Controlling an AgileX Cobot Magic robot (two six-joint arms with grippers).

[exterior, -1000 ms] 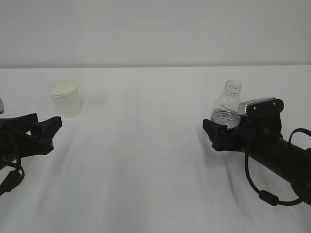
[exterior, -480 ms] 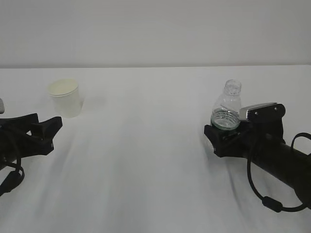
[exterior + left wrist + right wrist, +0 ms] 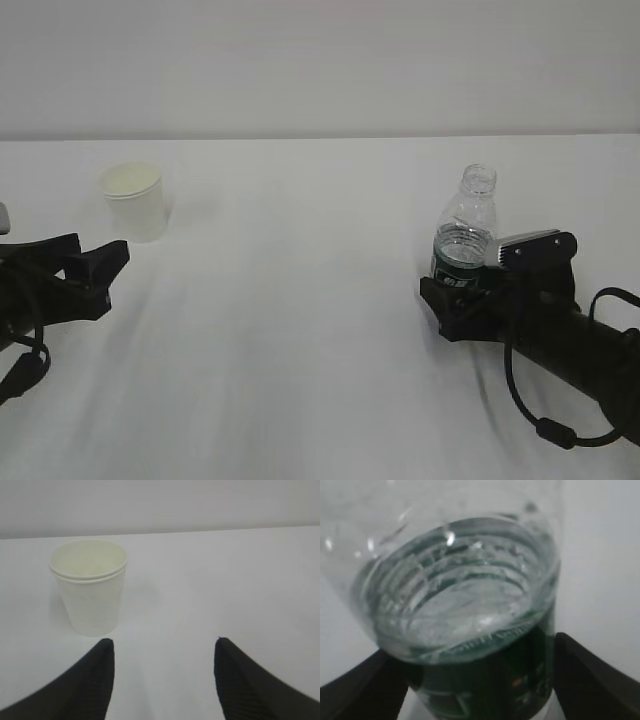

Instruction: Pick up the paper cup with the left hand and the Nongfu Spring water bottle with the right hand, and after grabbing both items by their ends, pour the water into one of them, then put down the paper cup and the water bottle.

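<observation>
Now your right end effector (image 3: 452, 292) has sunk lower around the Nongfu Spring water bottle (image 3: 463, 235), jaws wide, grip pending. Left end effector (image 3: 162, 672), half open, faces the paper cup (image 3: 90, 585), untouched.

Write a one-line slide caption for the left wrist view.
Open black two-finger left gripper faces a small white tapered paper cup standing upright, ahead and left of centre, on the white table, untouched.
</observation>
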